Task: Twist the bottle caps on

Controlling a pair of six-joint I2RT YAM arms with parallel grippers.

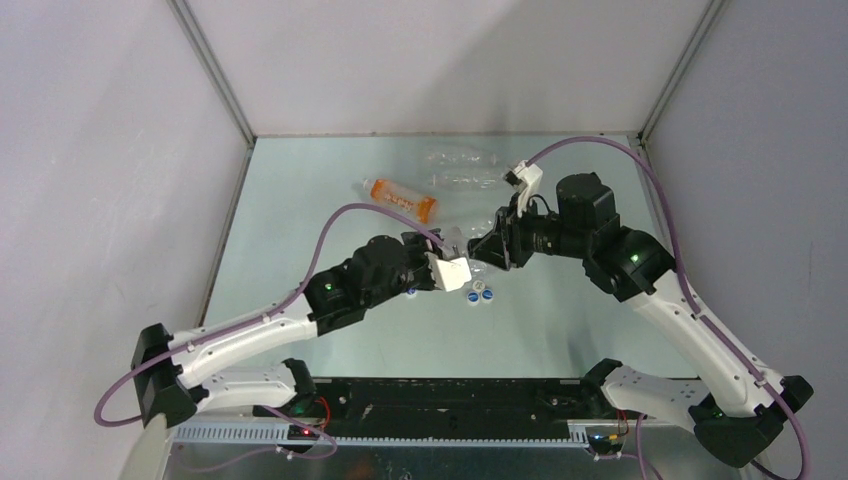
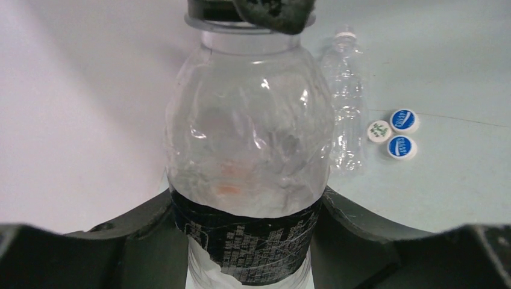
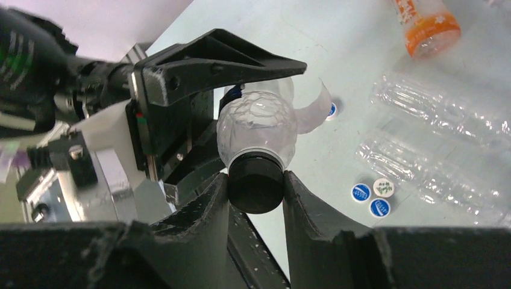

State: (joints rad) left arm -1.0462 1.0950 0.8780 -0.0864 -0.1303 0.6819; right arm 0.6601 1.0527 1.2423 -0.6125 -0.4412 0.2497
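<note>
My left gripper [image 1: 452, 270] is shut on the body of a clear bottle [image 2: 250, 132] with a black label band, holding it off the table. My right gripper [image 3: 256, 188] is shut on the black cap [image 3: 256, 183], which sits on that bottle's neck. In the top view the two grippers meet at the table's middle, with the right gripper [image 1: 490, 248] at the bottle's mouth. Three loose caps [image 1: 478, 293] lie just in front: two blue-topped [image 3: 360, 192] and one white [image 3: 383, 187]. Another blue cap [image 1: 411, 293] lies under the left arm.
Two clear empty bottles [image 1: 465, 157] [image 1: 470, 180] lie at the back of the table. An orange-labelled bottle [image 1: 400, 198] lies left of them. Grey walls enclose the table on three sides.
</note>
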